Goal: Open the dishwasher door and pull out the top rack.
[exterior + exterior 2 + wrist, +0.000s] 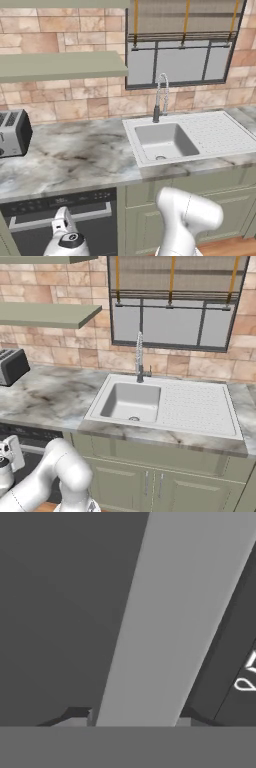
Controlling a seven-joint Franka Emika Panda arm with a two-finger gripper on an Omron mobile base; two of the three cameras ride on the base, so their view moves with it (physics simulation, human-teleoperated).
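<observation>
- Hand view: silver bar handle [165,622] runs as a broad pale band up the frame, slanted, very close to the lens. The two dark fingertips [75,714] stand one on each side of the bar at its lower end, tight against it. End effector [134,719] is narrowed around the handle; grip looks closed on the bar.
- Hand view: dark flat face of the dishwasher door [55,612] lies behind the bar on one side; on the other side, a darker strip with small white markings [246,677].
- Left base view: dishwasher door [95,235] sits shut and upright under the marble table [75,155], at lower left, left of the sage-green cabinet doors [145,225]. Black control strip [60,202] along its top edge, handle [90,212] just below it.
- Left base view: white wrist of the arm [65,237] reaches to the handle from below and covers part of it; a large white arm joint [190,212] stands in front of the cabinets.
- Left base view: toaster [14,132] at the table's far left; white sink [165,140] with drainer and a spring tap [160,97] to the right, below the window [180,60].
- Right base view: door [35,456] shows as a dark strip at lower left, with the arm's wrist [10,456] in front of it.
- Top rack: cannot be seen with the door closed.
</observation>
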